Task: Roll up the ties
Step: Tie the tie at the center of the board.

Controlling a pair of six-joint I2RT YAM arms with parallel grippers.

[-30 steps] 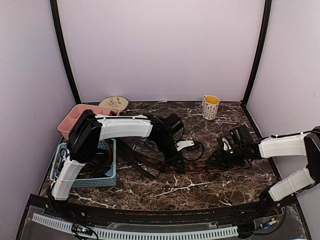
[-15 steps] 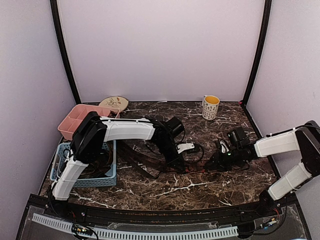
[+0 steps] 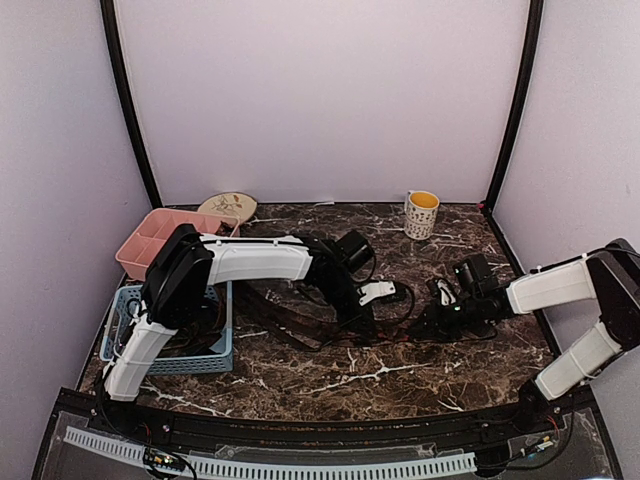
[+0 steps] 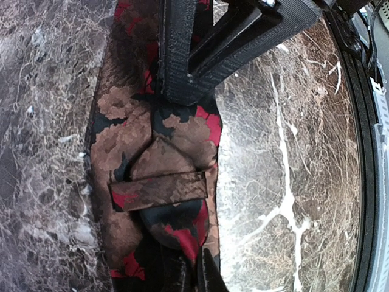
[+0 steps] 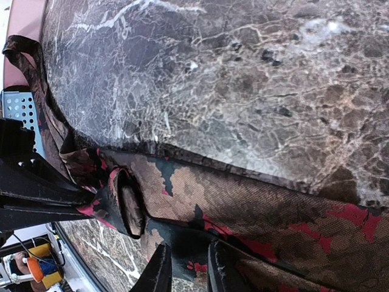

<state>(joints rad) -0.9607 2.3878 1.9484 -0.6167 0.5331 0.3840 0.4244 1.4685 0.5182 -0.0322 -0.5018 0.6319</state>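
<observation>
A reddish-brown patterned tie lies flat across the middle of the marble table, its far end trailing toward the blue basket. My left gripper is shut on its folded tip, seen close in the left wrist view just below the tie's keeper loop. My right gripper faces it from the right. Its fingers are parted over the same tie. More dark ties lie in the basket.
A blue basket stands at the left, with a pink tray and a plate behind it. A mug stands at the back right. Black cables loop behind the grippers.
My right arm has lowered and slid slightly left toward the left gripper. The left gripper has shifted a little to the right along the tie.
</observation>
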